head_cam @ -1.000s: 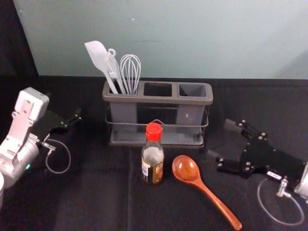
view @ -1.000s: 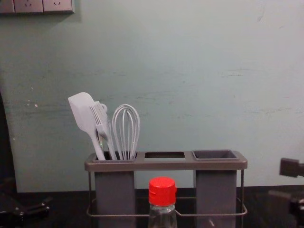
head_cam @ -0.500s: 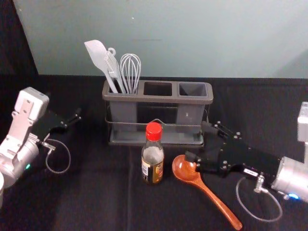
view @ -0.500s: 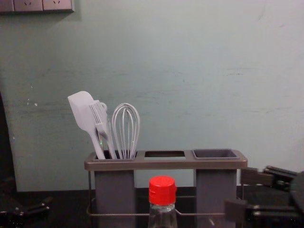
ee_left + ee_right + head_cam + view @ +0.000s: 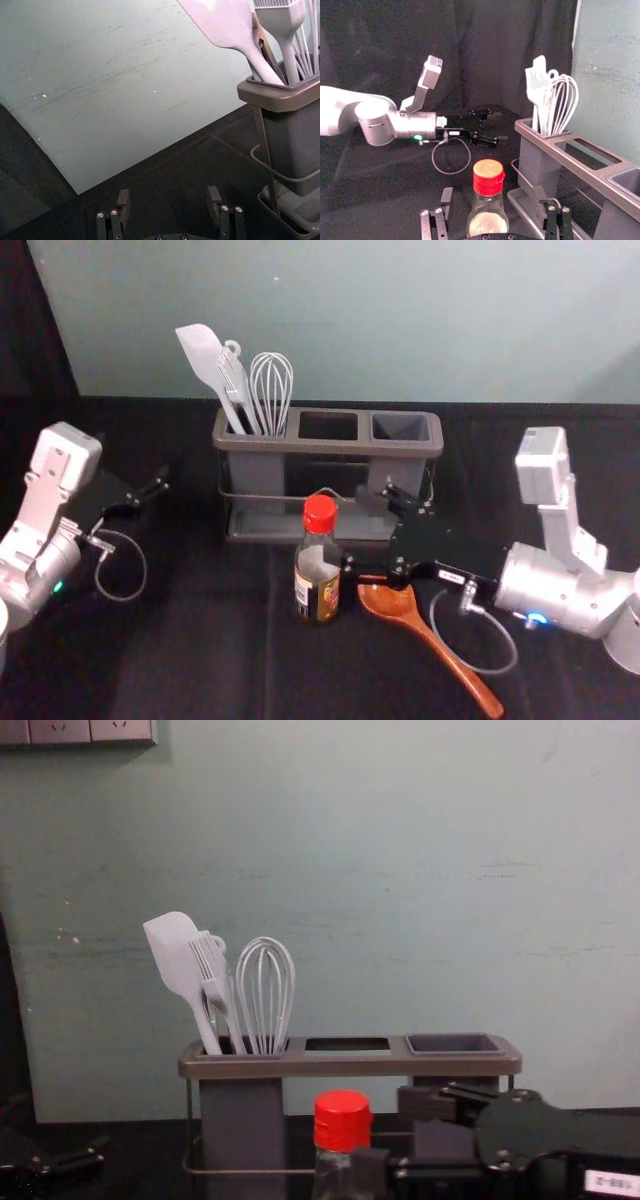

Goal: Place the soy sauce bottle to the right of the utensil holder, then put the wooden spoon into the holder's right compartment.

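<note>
The soy sauce bottle (image 5: 318,585) stands upright in front of the utensil holder (image 5: 290,444), its red cap (image 5: 342,1121) showing in the chest view. My right gripper (image 5: 353,529) reaches in from the right, open, its fingertips just beside the bottle. In the right wrist view the bottle (image 5: 488,205) rises between the parted fingers of the right gripper (image 5: 493,196). Under the right gripper lies the wooden spoon (image 5: 404,611), bowl partly covered, handle toward the front right. My left gripper (image 5: 160,486) is parked at the left; its wrist view shows the left gripper (image 5: 168,197) open.
A white spatula (image 5: 205,360), a brush (image 5: 236,385) and a whisk (image 5: 271,390) stand in the holder's left compartment. The right compartment (image 5: 400,427) is empty. A pale wall (image 5: 400,870) rises behind the holder. The right gripper's cable (image 5: 512,652) loops over the spoon handle.
My right gripper has moved left across the table, over the spoon's bowl and up to the bottle, staying open. The left arm, bottle and spoon have not moved.
</note>
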